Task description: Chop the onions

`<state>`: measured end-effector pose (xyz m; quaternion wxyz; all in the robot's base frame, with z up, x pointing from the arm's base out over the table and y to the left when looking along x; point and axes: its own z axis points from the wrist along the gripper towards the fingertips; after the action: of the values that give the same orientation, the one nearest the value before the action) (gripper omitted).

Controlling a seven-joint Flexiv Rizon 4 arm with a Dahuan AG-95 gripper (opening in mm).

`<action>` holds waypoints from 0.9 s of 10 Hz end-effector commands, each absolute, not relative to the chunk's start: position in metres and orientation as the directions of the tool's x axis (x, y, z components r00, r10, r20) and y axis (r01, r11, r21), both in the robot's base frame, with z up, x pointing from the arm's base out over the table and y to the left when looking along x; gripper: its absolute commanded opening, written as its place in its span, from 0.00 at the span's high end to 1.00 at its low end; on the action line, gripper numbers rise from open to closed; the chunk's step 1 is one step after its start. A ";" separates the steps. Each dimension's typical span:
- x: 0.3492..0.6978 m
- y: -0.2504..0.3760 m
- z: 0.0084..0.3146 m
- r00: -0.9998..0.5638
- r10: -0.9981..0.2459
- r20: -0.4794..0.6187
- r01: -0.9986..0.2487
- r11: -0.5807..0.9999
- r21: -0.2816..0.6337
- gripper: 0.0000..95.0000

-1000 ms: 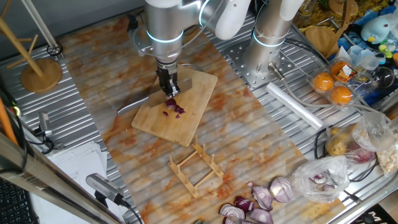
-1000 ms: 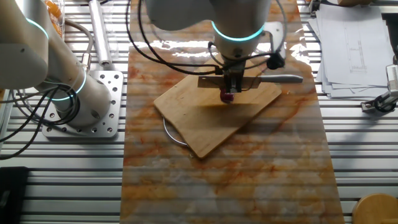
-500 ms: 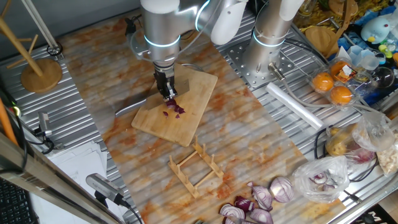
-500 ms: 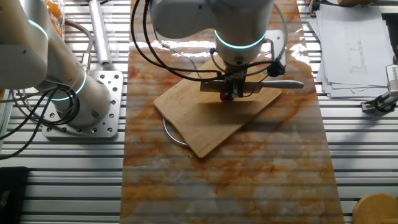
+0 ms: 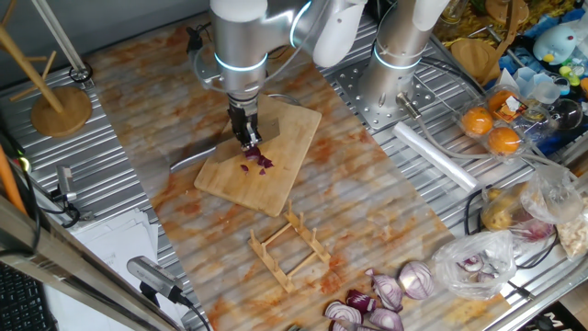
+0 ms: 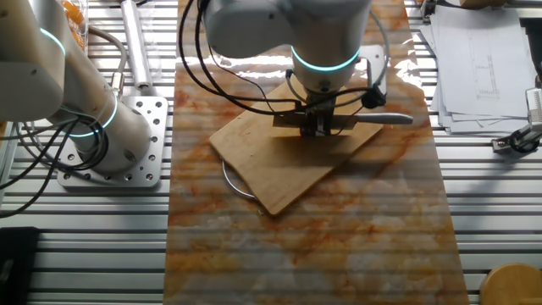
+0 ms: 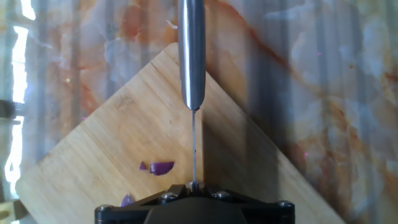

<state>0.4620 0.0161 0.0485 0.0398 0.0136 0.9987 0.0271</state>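
A few small dark red-purple onion pieces (image 5: 259, 162) lie in a cluster on the bamboo cutting board (image 5: 280, 188). My gripper (image 5: 247, 138) stands just above and left of them, shut on a steel knife (image 6: 385, 119). The knife lies level over the board (image 6: 288, 182), and in the other fixed view it and the gripper (image 6: 319, 125) hide the onions. In the hand view the silver knife handle (image 7: 191, 56) points away from the gripper (image 7: 194, 188), the thin blade edge runs down the middle, and two onion pieces (image 7: 161, 167) sit left of it on the board (image 7: 118, 137).
A slotted wooden rack (image 5: 289, 246) lies in front of the board. Halved red onions (image 5: 381, 303) sit at the near edge, with a plastic bag (image 5: 473, 262) and oranges (image 5: 491, 129) to the right. A second arm's base (image 5: 395, 69) stands behind; a wooden stand (image 5: 60, 106) is at the left.
The gripper has carried the knife down towards the board and a little sideways. In the other fixed view the onions, visible a second ago, are now covered.
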 end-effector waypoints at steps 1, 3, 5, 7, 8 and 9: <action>0.462 0.016 0.044 -0.997 0.029 -0.070 0.025 0.997 0.067 1.00; 0.464 0.015 0.035 -0.997 0.026 -0.076 0.021 0.998 0.061 1.00; 0.465 0.015 0.028 -0.996 0.031 -0.078 0.026 0.998 0.064 1.00; 0.465 0.016 0.024 -0.996 0.035 -0.079 0.030 0.998 0.064 1.00; 0.466 0.016 0.019 -0.996 0.039 -0.082 0.033 0.997 0.063 1.00; 0.466 0.016 0.017 -0.996 0.040 -0.085 0.035 0.997 0.062 1.00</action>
<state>0.4643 0.0159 0.0460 0.0419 0.0179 0.9985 0.0319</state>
